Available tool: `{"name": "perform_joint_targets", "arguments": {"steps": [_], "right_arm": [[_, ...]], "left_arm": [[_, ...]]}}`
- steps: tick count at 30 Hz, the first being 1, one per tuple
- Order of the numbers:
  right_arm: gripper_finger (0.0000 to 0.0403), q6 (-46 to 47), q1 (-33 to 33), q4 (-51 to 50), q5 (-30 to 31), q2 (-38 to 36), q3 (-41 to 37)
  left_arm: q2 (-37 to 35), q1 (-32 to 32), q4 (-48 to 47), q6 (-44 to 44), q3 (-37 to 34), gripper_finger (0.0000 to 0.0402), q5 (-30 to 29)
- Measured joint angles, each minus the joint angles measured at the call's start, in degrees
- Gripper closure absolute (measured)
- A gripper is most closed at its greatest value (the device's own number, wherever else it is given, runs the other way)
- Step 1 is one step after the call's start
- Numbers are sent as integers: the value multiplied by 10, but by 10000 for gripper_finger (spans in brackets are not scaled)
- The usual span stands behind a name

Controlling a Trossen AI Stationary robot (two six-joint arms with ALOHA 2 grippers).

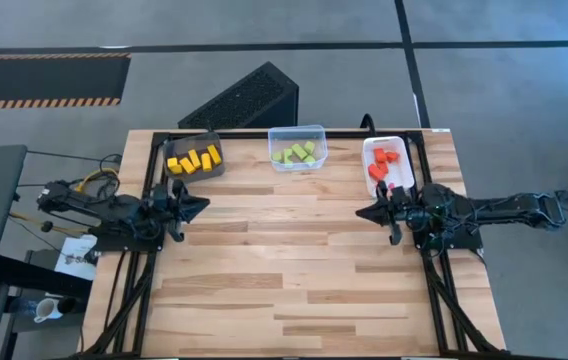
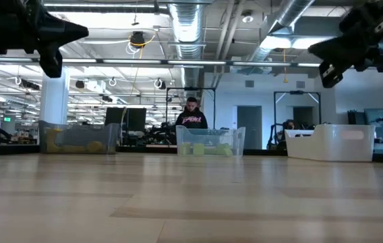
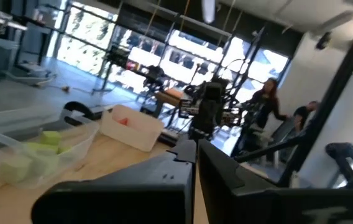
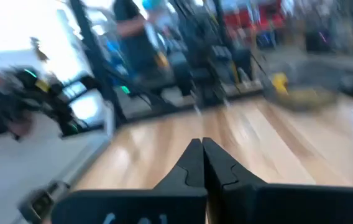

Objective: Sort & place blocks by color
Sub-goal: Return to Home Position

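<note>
**A:** Where are the blocks?

**B:** All in bins, as far as the high view shows. The yellow blocks (image 1: 194,160) lie in the brown bin (image 1: 192,136) at the table's upper left. The green blocks (image 1: 298,153) are in the clear bin (image 1: 297,129) at upper middle, and the red blocks (image 1: 385,157) in the white bin (image 1: 384,141) at upper right.

**A:** Anything loose on the table (image 1: 294,270)?

**B:** Nothing I can see. I'd judge the sorting finished, with only the parking of the arms left.

**A:** And the fingers?

**B:** The left fingers (image 1: 204,204) sit at mid-left of the picture, below the brown bin and apart from it. The right fingers (image 1: 360,212) sit at mid-right, below and left of the white bin. Both pairs are pressed together with nothing between them. In the low view they hang high above the wood, well clear of every block.
</note>
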Motion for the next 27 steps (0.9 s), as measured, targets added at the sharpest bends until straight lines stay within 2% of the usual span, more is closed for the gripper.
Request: {"name": "perform_joint_targets", "arguments": {"steps": [3, 7, 12, 19, 24, 27], "right_arm": [[400, 3, 11, 77, -8, -1, -27], [399, -5, 14, 74, -7, 0, -27], [400, -7, -4, 21, -10, -12, -27], [400, -2, -39, -60, -54, -75, -27], [398, -7, -45, -146, -53, -139, -27], [400, -10, -53, -151, -50, -164, -28]], "left_arm": [[1, 12, 52, -3, -23, 401, 28], [2, 40, 41, 16, -22, 401, 53], [-19, 83, 13, 48, -22, 402, 94], [-66, 120, -112, -17, -22, 401, 145], [-66, 136, -125, -17, -18, 401, 164], [-66, 145, -127, -15, -18, 401, 165]]}}
